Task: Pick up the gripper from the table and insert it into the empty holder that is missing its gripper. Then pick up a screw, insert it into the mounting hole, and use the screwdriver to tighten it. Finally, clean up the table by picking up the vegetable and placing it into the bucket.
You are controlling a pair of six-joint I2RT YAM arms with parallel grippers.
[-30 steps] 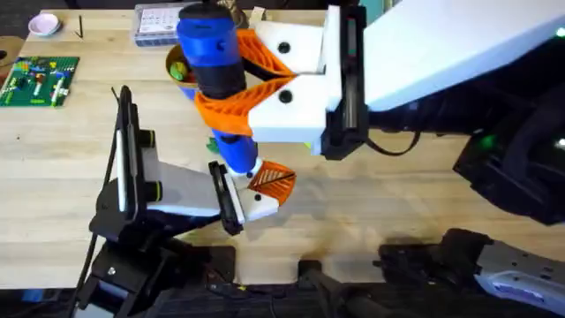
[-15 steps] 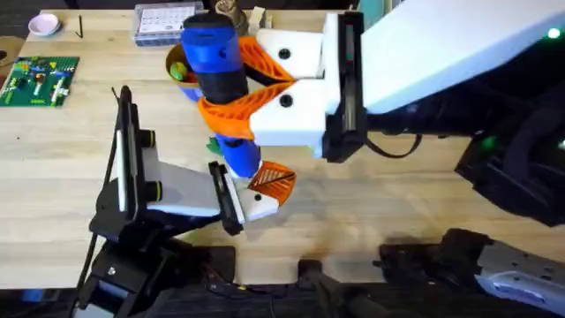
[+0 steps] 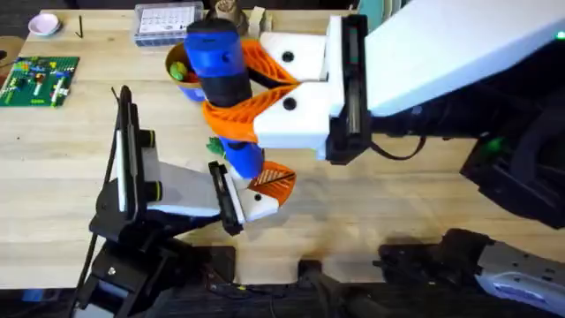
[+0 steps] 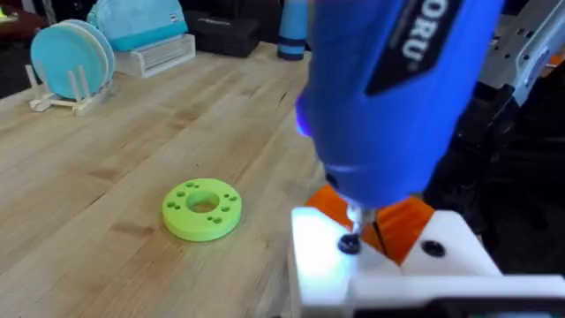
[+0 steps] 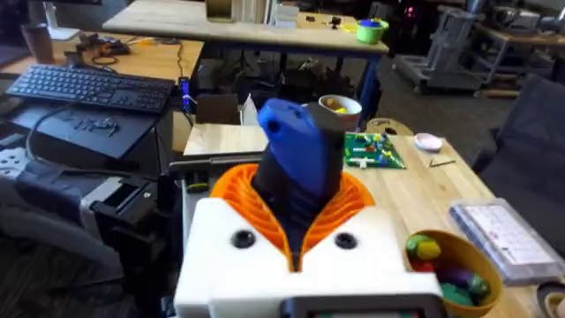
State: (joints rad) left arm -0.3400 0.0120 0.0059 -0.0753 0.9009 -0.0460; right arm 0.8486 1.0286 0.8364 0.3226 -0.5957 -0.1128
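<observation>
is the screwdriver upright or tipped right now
Roughly upright. The screwdriver stands tip-down on a dark screw in the white block, clamped in the right tool.

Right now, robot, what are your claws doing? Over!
Right claw shut on screwdriver, tip on screw in white holder. Left claw holds still, holder is part of it. Vegetable not yet in bucket.

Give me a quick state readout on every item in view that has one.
screwdriver: upright, clamped in the right gripper, metal tip on the screw
screw: seated in the white finger block, head still visible
orange gripper: mounted on that block
bucket: upright, toy pieces inside
vegetable: on the table, not in the bucket
lime-green disc: flat on the table
</observation>
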